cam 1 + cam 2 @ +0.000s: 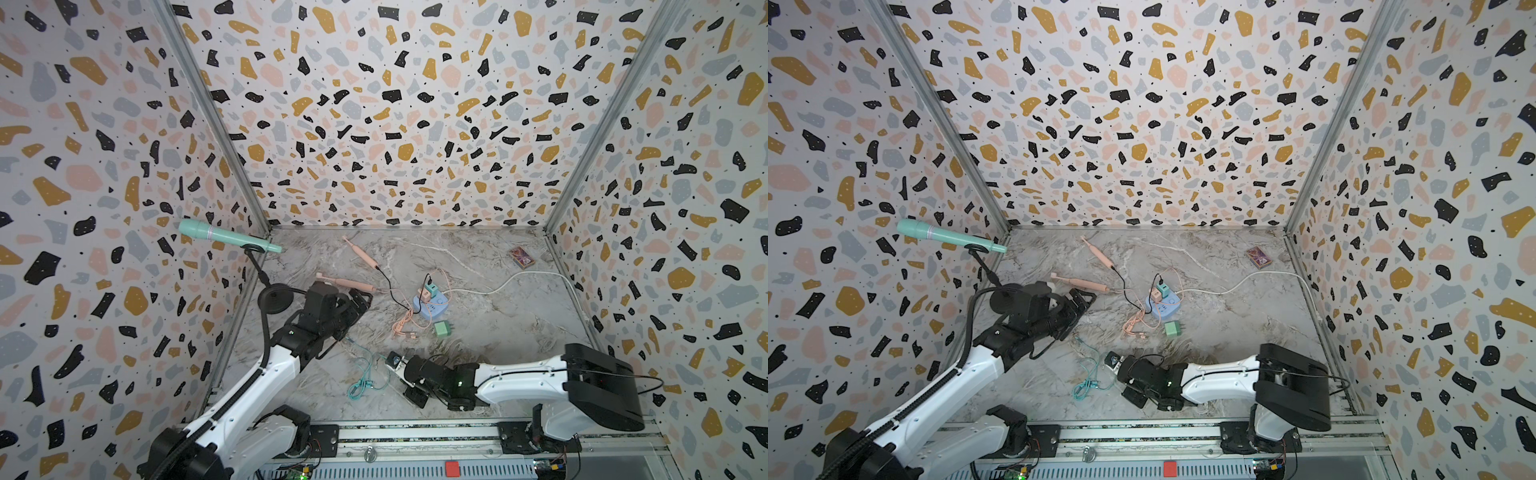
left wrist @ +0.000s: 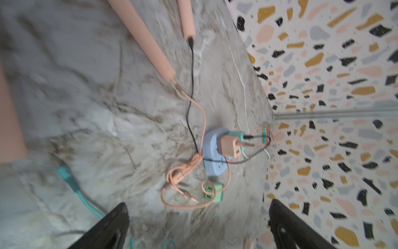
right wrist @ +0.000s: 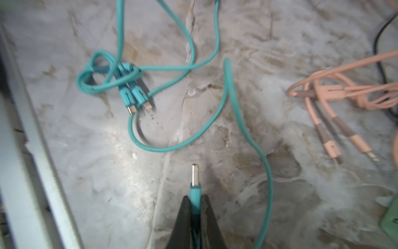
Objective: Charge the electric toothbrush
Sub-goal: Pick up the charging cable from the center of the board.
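Three pink electric toothbrushes lie on the marble table. The far toothbrush has a black cable in its end. The middle toothbrush has a pink cable in its end. Both cables run to chargers on a blue power strip. My left gripper hovers open and empty beside the middle toothbrush. At the front, my right gripper is shut on the USB plug of a teal cable.
A loose green charger lies by the power strip, next to the coiled pink cable. A teal microphone on a black stand is at the left wall. A small box sits at the back right. A white cord runs right.
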You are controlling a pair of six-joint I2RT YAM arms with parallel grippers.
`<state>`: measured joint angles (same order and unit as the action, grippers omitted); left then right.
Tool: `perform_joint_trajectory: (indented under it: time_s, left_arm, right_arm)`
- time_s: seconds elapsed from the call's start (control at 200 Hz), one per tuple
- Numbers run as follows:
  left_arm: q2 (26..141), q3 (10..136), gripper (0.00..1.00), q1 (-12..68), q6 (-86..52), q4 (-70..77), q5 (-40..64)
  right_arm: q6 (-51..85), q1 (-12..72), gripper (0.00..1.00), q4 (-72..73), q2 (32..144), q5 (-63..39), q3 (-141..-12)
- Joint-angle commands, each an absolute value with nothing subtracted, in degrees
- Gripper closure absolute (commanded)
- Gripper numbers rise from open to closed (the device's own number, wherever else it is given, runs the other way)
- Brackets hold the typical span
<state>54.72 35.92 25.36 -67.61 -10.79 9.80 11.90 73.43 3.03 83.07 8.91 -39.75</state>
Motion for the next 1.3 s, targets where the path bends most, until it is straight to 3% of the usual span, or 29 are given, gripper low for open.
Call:
perform_joint_trajectory:
  time_s: [0.0, 0.175, 0.355, 0.426, 0.611, 0.801, 1.202, 1.297]
  left_arm:
    - [48.95, 30.69, 0.0, 32.09, -80.56, -0.31, 8.48]
    - [46.66, 24.77, 0.05, 48.3, -94.04, 9.01, -0.18]
    - [52.54, 28.87, 0.16, 55.19, -94.89, 10.99, -3.33]
    - [53.77, 30.34, 0.2, 55.72, -94.34, 10.9, -3.95]
    - [55.87, 32.69, 0.51, 55.72, -91.91, 7.03, -4.12]
    - [58.0, 34.26, 0.59, 55.72, -89.42, 2.28, -3.22]
    - [60.03, 39.91, 0.98, 55.72, -84.46, -5.49, -4.53]
    - [60.78, 39.48, 1.0, 55.72, -84.63, -5.1, -3.8]
  right_arm:
    - [12.56, 68.09, 1.0, 5.87, 71.65, 0.94, -37.61]
    - [12.51, 63.03, 1.0, 9.53, 61.92, -5.16, -35.3]
    - [11.94, 62.84, 1.0, 8.07, 63.38, -5.31, -37.09]
    - [12.18, 62.81, 1.0, 8.17, 63.87, -5.5, -37.12]
    - [12.98, 62.78, 1.0, 8.33, 62.71, -4.29, -36.66]
    - [13.07, 62.77, 1.0, 7.54, 61.9, -3.71, -36.61]
    - [14.01, 62.77, 1.0, 7.12, 62.29, -3.45, -36.32]
    - [14.47, 62.79, 1.0, 7.86, 62.31, -3.36, -36.27]
